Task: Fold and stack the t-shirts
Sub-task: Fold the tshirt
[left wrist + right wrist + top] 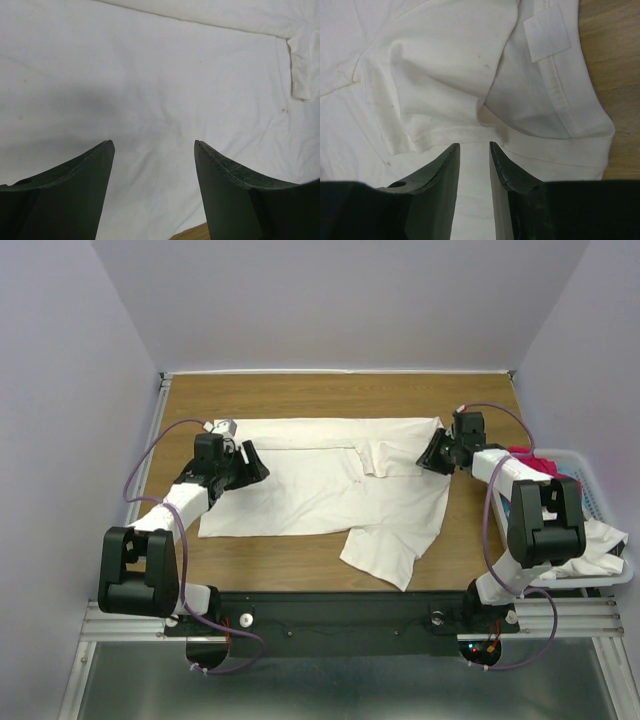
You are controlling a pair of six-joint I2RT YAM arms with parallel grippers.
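The plain off-white t-shirt [320, 490] lies spread on the wooden table [300, 390], with one sleeve [385, 555] pointing toward the near edge. My left gripper [253, 462] hovers over the shirt's left side, its jaws wide open above flat cloth [150, 75] with nothing between them [154, 142]. Over the shirt's right side, near the collar, is my right gripper [431, 453]. Its jaws [473, 145] stand a narrow gap apart over the cloth just below the collar band [560, 95] and the sewn label [547, 34]. The magenta-red t-shirt [530, 458] and a white one [600, 545] lie in the basket.
A white slatted basket [585, 455] stands off the table's right edge, beside the right arm. Bare wood shows behind the shirt, to its left, and beside the collar [610, 50]. Grey walls close in the back and both sides.
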